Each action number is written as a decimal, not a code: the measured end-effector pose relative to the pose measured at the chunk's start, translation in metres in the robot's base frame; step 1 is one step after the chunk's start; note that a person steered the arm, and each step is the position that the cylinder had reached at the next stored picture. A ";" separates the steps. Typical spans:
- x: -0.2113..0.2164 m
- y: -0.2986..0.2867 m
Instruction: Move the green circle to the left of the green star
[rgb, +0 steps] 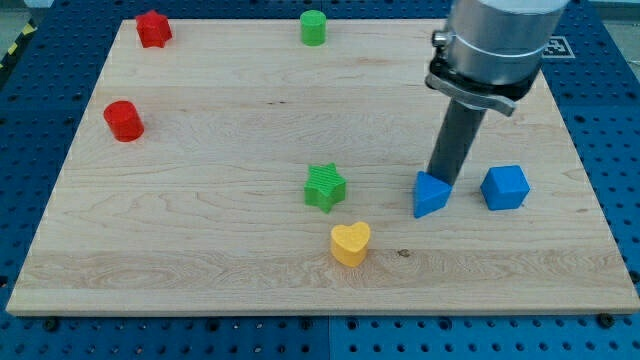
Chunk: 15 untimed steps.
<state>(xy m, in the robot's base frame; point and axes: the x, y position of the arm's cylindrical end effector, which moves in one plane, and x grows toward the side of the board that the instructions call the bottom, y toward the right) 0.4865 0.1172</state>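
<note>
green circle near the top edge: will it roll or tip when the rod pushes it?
The green circle stands upright on its flat end on the wooden board, so it probably slides rather than rolls. It looks squat, so tipping seems unlikely. An off-centre push may spin it or let it slip sideways off my tip, which now sits by the blue triangle.

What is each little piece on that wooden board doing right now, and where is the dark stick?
green circle: upright, near the view's top edge
green star: flat, mid-board
yellow heart: just below the star
blue triangle: against my tip
blue cube: right of the triangle
red blocks: apart, view's left
</note>
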 end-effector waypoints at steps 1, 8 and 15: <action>0.000 -0.030; -0.294 -0.222; -0.293 -0.089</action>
<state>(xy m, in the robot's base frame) 0.1930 0.0286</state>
